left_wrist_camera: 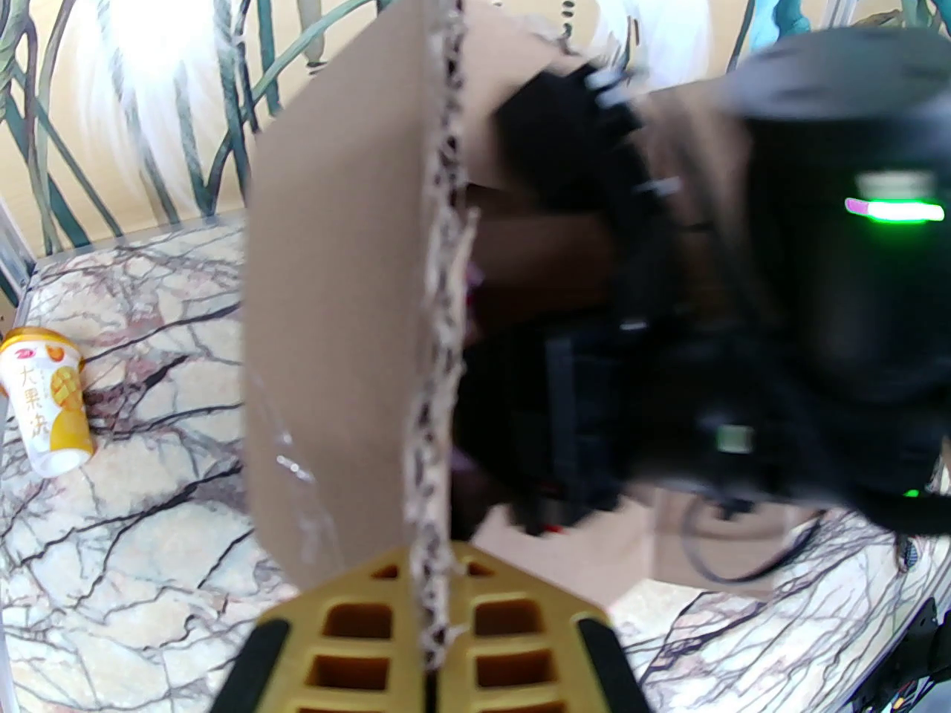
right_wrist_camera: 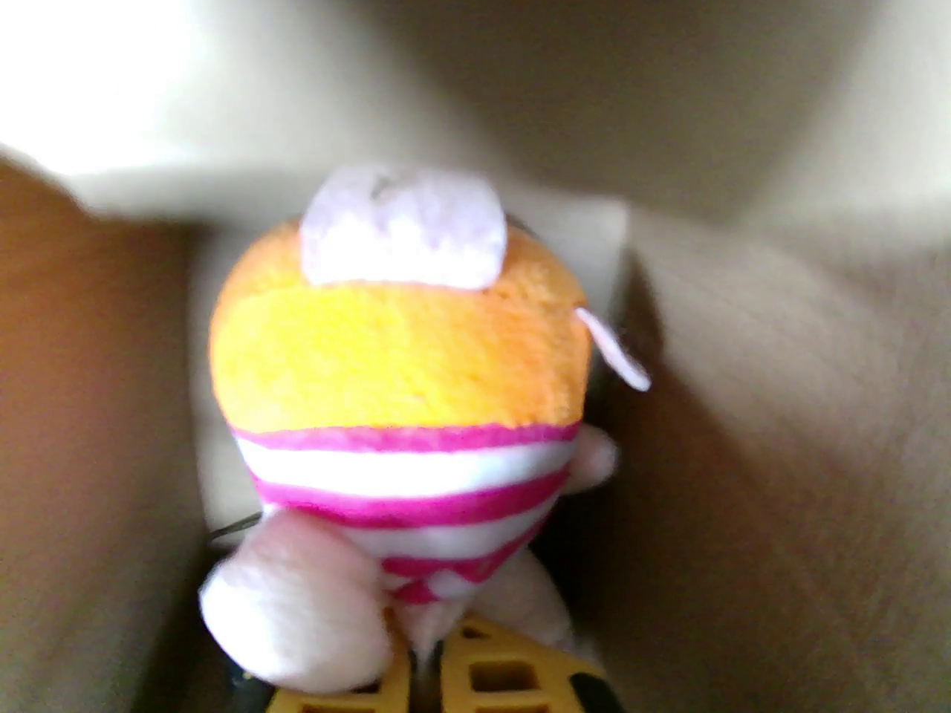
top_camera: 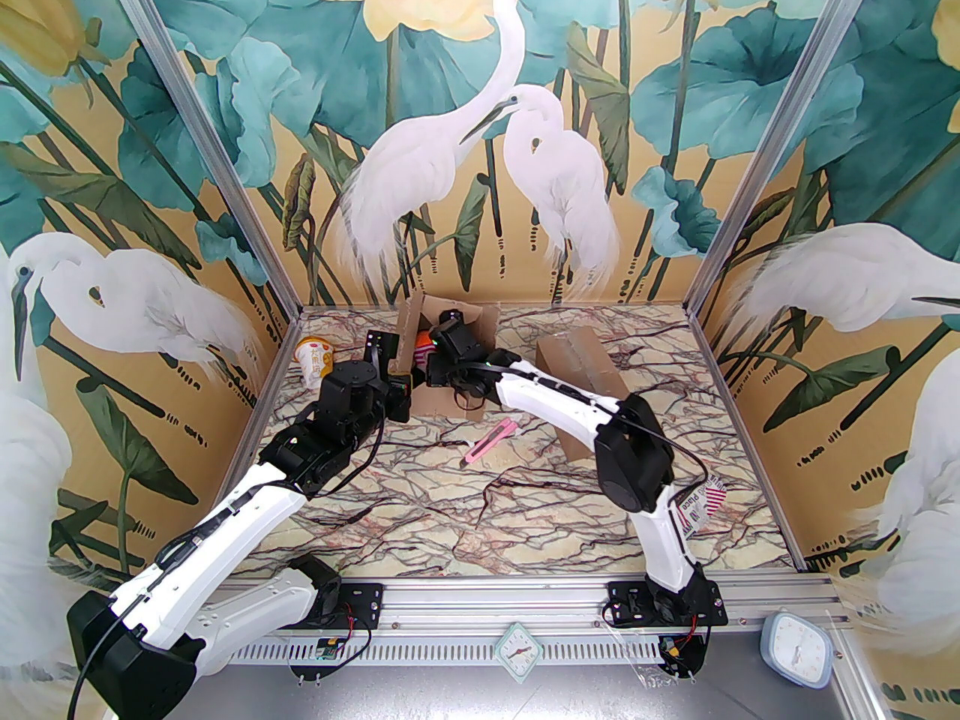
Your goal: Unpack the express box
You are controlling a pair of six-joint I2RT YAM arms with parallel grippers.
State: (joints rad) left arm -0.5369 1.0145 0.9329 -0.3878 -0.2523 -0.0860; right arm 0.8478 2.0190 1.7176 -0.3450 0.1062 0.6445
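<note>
The express box (top_camera: 442,400) stands open at the back centre of the table, flaps up. My left gripper (top_camera: 403,393) is at its left side; in the left wrist view the yellow fingers (left_wrist_camera: 356,636) are shut on the ragged edge of a box flap (left_wrist_camera: 334,324). My right gripper (top_camera: 433,361) reaches down into the box. In the right wrist view it (right_wrist_camera: 427,669) is shut on the lower end of a plush toy (right_wrist_camera: 401,368), orange on top with pink and white stripes, between the cardboard walls (right_wrist_camera: 780,413). A bit of the plush toy (top_camera: 424,343) shows beside the right wrist.
A yellow and white drink cup (top_camera: 313,361) lies left of the box, also in the left wrist view (left_wrist_camera: 50,407). A pink box cutter (top_camera: 491,439) lies in front of the box. A second cardboard box (top_camera: 581,379) stands to the right. A printed packet (top_camera: 701,507) lies by the right arm's base.
</note>
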